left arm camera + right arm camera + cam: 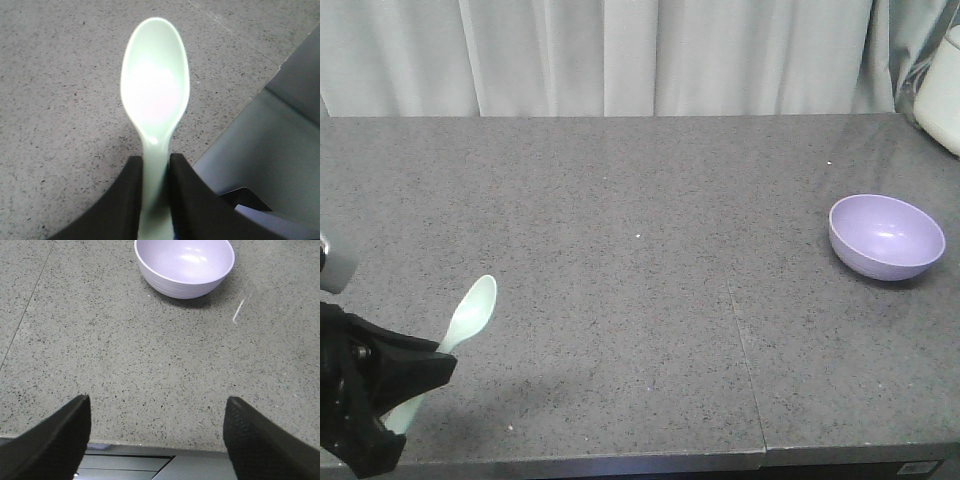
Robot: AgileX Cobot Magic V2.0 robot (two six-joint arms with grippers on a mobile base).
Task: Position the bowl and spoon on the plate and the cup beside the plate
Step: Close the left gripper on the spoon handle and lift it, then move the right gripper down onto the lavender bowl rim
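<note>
My left gripper [405, 390] is shut on the handle of the mint-green spoon [470, 312] at the table's near left corner; the spoon's head points away from me. In the left wrist view both black fingers [131, 200] press the spoon [155, 85] handle, with the gripper [156, 162] over the grey table top. The purple bowl [886, 236] stands upright and empty at the right. My right gripper [157, 405] is open over the table's front edge, well short of the bowl [184, 265]. The plate and the cup are out of view.
The grey stone table top [640, 220] has a seam [745, 350] running toward the front edge. A white appliance [945, 90] stands at the far right corner. A pale curtain hangs behind the table.
</note>
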